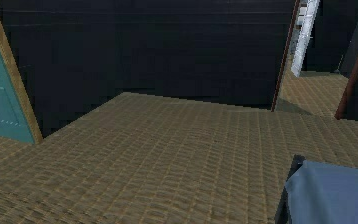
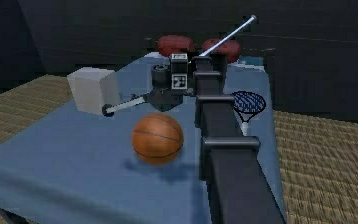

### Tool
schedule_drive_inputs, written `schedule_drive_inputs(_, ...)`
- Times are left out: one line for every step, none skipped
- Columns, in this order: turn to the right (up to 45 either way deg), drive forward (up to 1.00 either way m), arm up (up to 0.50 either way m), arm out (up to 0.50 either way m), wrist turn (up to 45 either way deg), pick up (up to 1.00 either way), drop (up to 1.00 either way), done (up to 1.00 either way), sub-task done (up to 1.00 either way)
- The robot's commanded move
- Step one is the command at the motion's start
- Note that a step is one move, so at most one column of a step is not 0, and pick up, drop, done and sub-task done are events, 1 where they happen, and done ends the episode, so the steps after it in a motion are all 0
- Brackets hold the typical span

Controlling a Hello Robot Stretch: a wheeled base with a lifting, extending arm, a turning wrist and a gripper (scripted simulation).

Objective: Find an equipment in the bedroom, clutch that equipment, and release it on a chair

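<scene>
Arm (image 2: 230, 150) reaching over blue bed (image 2: 47, 170), gripper (image 2: 117, 106) by white box (image 2: 90, 90), cannot tell whether it holds anything, basketball (image 2: 157, 137) on the bedding nearby, tennis racket (image 2: 249, 102) and red pillows (image 2: 177, 45) beyond, dark wall (image 1: 147, 50) ahead.

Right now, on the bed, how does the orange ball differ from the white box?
The ball is round and orange; the box is square-edged and plain white. The ball lies lower in the arm side view, towards the middle; the box sits farther up and to the left. Both rest on the blue bed.
</scene>
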Motion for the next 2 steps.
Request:
schedule_drive_inputs(0.0,0.00,0.00,0.00,27.0,0.00,0.00,0.00,0.00)
schedule_drive_inputs(0.0,0.00,-0.26,0.00,0.0,0.00,0.00,0.00,0.00)
